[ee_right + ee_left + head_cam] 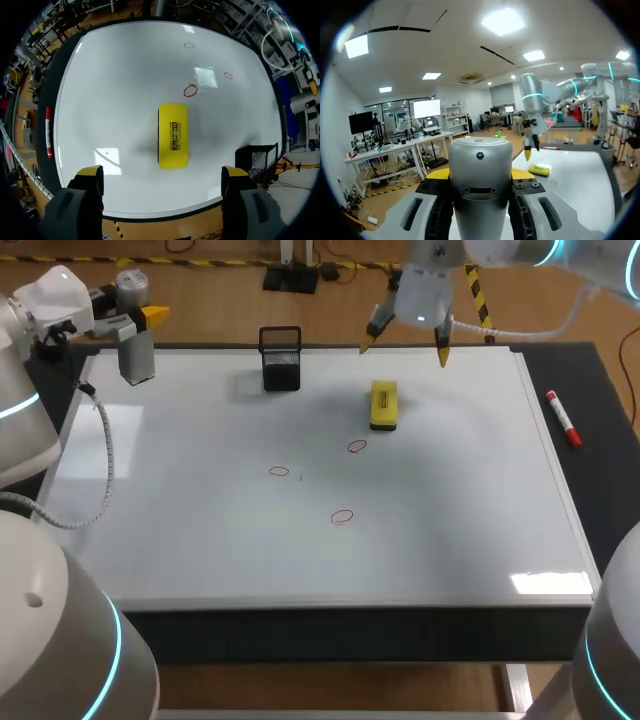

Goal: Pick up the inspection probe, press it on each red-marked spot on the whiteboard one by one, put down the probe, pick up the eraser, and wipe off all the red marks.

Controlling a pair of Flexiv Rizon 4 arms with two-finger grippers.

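Right gripper (162,173) hovers wide open above the rectangular yellow eraser (173,135); left gripper (480,174) clasps the smooth cylindrical metal probe (480,195).

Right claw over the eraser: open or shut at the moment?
Open. The right claw hangs over the eraser with its yellow tips spread wide, touching nothing.

Our left arm (20,370) and right arm (500,252) are glossy white, rounded links ringed with thin cyan light bands. A pale ribbed cable (103,475) trails off the left one. Our fingers (547,217) are dark grey blocks with slotted recesses and small screws, capped in bright yellow.
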